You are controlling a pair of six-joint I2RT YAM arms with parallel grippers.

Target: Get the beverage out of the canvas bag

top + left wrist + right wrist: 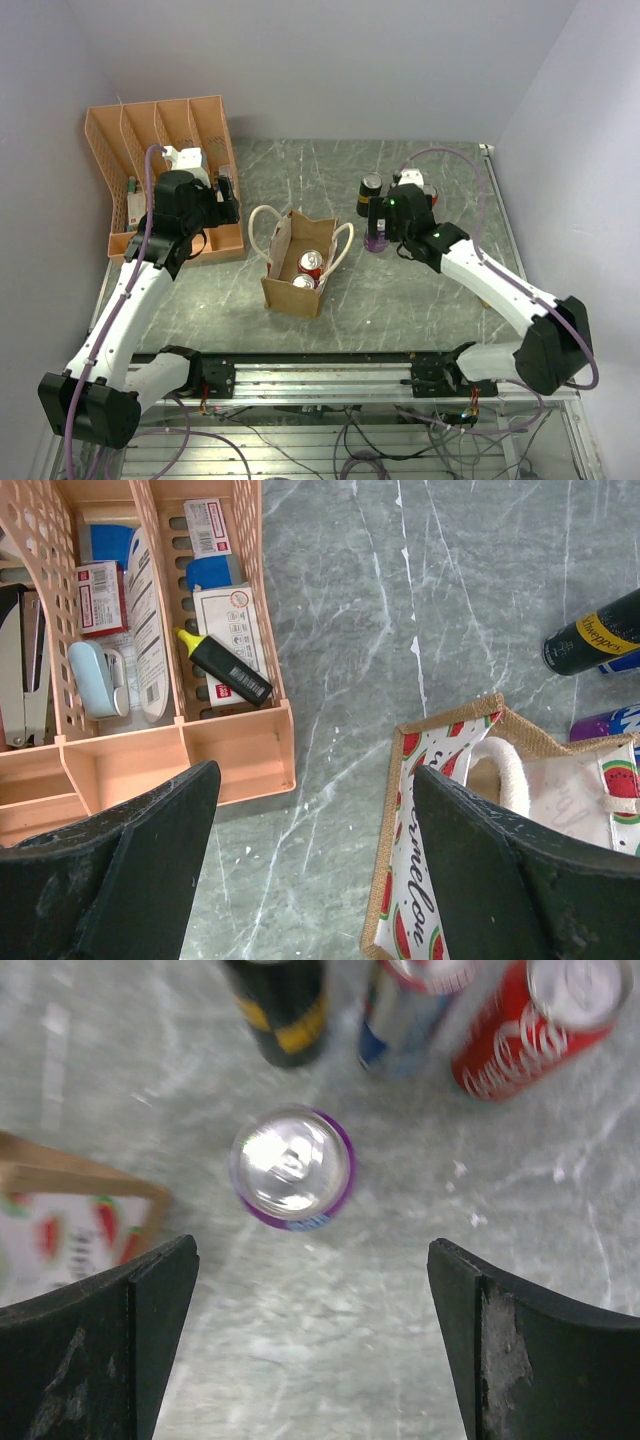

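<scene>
The tan canvas bag with cream rope handles stands open mid-table; its watermelon-print lining shows in the left wrist view. Two red beverage cans stand inside it. My left gripper is open and empty, above bare table between the orange rack and the bag's left edge. My right gripper is open and empty, right of the bag, just above an upright purple can that stands free on the table.
An orange slotted file rack with stationery fills the back left. Behind the purple can stand a black can, a blue-silver can and a red cola can. The bag's corner lies left of my right gripper.
</scene>
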